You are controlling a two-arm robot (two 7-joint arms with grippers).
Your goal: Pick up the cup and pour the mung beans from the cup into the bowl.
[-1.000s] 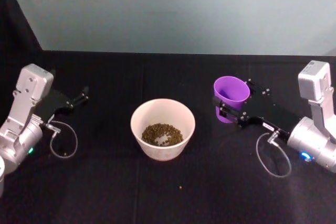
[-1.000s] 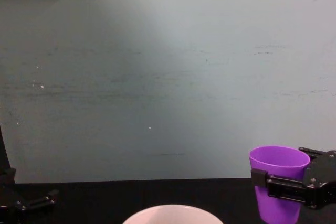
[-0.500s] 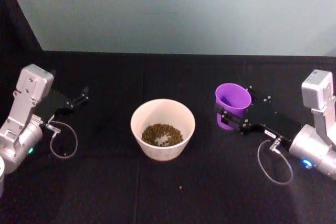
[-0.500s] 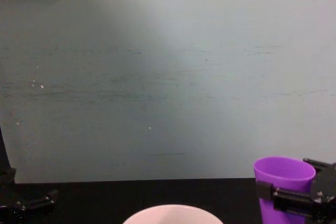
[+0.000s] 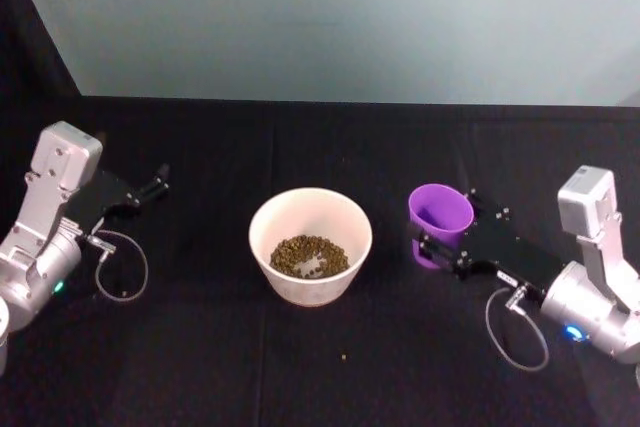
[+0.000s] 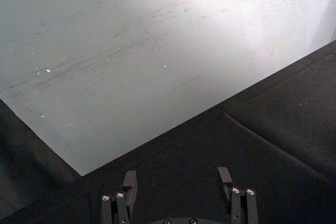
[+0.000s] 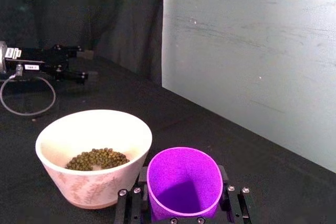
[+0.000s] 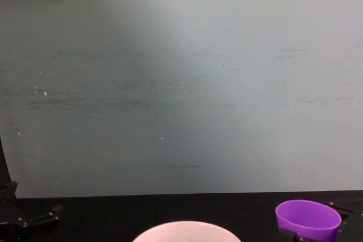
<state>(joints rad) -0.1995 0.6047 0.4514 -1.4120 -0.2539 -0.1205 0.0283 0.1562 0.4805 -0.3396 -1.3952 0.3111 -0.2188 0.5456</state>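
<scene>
Right arm reaches in from the table's right side, forearm low and angled toward the centre. Right gripper pinches the cup across its sides, one finger on each flank, as the right wrist view confirms. Left arm parked at the table's left edge; left gripper spread, fingers apart with nothing between them.

Compared with a second ago: cup and right gripper sit lower and slightly nearer the robot. In the chest view the cup's rim has dropped close to the bottom edge. Whether its base touches the black table cannot be told.

Cup: bright purple, upright, mouth up, inside looks empty. It stands just right of the bowl, not touching it.

Bowl: pale pinkish-white, at table centre, holding a low pile of mung beans. One stray bean lies on the cloth in front of the bowl.
</scene>
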